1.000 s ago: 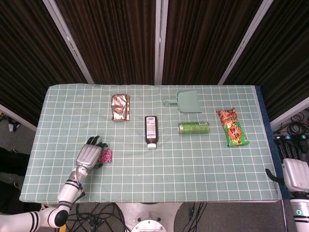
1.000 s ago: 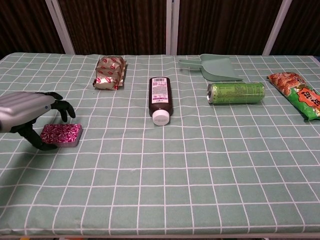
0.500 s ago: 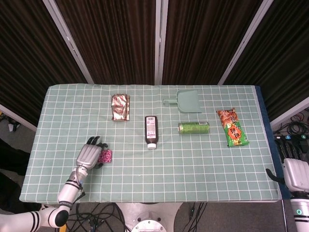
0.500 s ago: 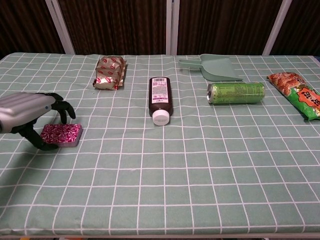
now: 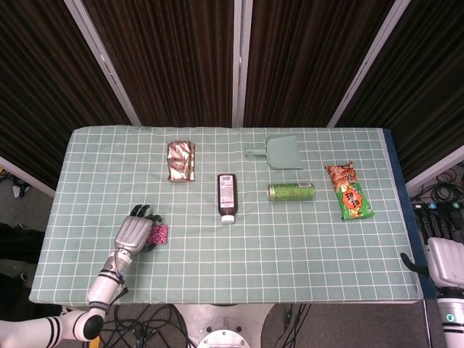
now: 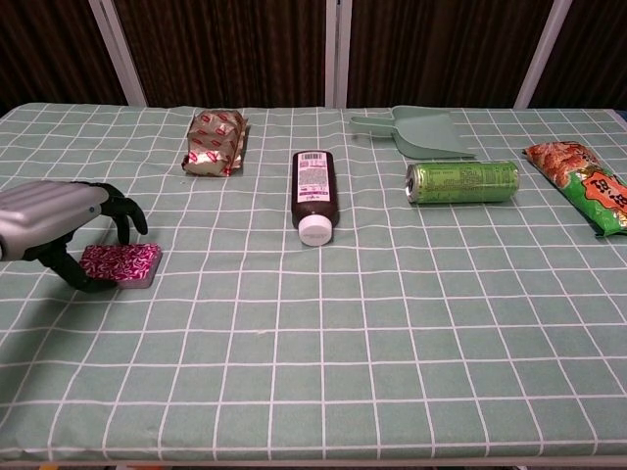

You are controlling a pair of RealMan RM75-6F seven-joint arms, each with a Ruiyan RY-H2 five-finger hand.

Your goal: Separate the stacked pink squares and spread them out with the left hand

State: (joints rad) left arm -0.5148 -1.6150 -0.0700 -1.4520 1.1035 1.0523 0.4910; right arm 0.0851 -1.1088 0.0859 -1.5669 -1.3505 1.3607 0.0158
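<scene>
The stacked pink squares [image 6: 120, 264] lie near the table's left front, small and patterned; in the head view the pink stack [image 5: 159, 234] peeks out beside my hand. My left hand [image 6: 54, 227] arches over them, its fingers [image 6: 127, 217] coming down on the far edge and the thumb against the near left corner, so it grips the stack. The squares have not parted yet. My right hand [image 5: 442, 259] hangs off the table's right front corner, its thumb out and nothing in it.
Across the back of the green checked cloth [image 6: 392, 323] lie a foil snack pack [image 6: 216, 142], a dark bottle [image 6: 313, 194], a green dustpan [image 6: 421, 130], a green can [image 6: 462, 182] and an orange-green snack bag [image 6: 583, 184].
The left hand's fingers have curled down a little closer onto the pink stack. Nothing else has moved.
</scene>
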